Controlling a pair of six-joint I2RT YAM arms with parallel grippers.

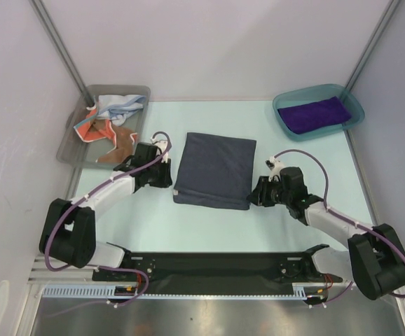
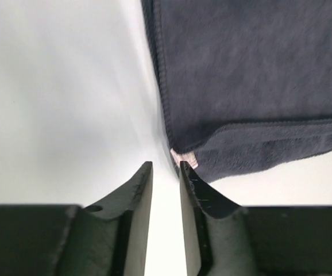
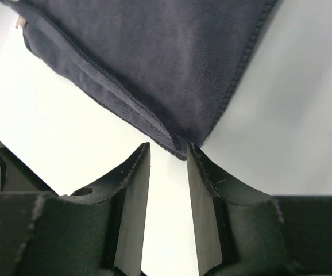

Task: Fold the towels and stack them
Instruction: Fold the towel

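My left gripper (image 2: 166,165) stood with its jaws parted and nothing between them. One near corner of the dark grey-blue towel (image 2: 252,75) lay just past its tips. My right gripper (image 3: 169,146) was just as slack and empty, its tips almost at the towel's other near corner. The towel lay folded flat on the table (image 1: 209,224) between the two arms, with two layers showing along its near edge.

Farther out, the purple towel (image 1: 313,114) sat in the teal bin (image 1: 354,105) at far right. The orange-red towel (image 1: 94,129) and the pale towel (image 1: 118,105) lay crumpled in the grey bin (image 1: 118,89) at far left.

My worry was the corners. With fingers this close, one could snag the top layer as its arm drew off and peel the fold open. Pinching only one layer for the carry would undo it too.
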